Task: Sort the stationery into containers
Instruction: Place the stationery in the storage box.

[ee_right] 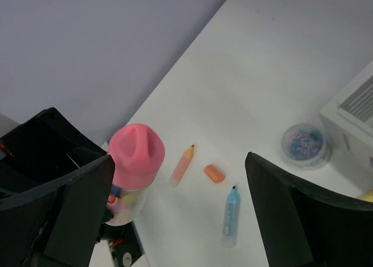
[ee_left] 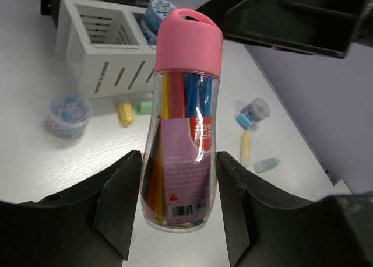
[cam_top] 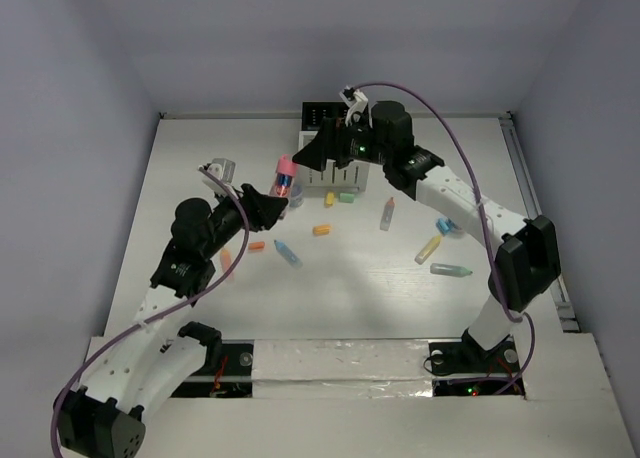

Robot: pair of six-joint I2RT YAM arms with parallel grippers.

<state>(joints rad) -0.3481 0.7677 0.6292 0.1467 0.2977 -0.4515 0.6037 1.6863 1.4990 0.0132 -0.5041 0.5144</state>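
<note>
**Left gripper** (cam_top: pixel 268 200): the jaws were partly closed and clamped on the lower body of a clear bottle (ee_left: pixel 186 121), with one finger (ee_left: pixel 116 206) against each side. The bottle was held upright above the table (cam_top: pixel 190 158). In the top view it sat at 9 o'clock of the organiser (cam_top: pixel 338 178), just beside it.

- Cap: pink.
- Contents: blue, red and yellow pens, standing on end.
- Label: pale purple. It carried a red patch with white characters, not legible through the glare, a red warning triangle and a barcode at the lower edge. The fine print was too small to read.

**Organiser:** white slatted bins stood nearest the arms, with black bins behind them. In the left wrist view a blue-white round tub (ee_left: pixel 69 115) lay at 8 o'clock of the white bins. A yellow stub (ee_left: pixel 125 111) and a green stub (ee_left: pixel 143 106) lay near their front wall.

**Right gripper** (cam_top: pixel 322 150): the jaws were spread fully and held nothing. It was positioned over the organiser.

**Loose items**, at 4 o'clock of the organiser in the top view: a yellow pen (cam_top: pixel 428 249) and a green-tinted tube (cam_top: pixel 451 270), both flat on the table.
</note>
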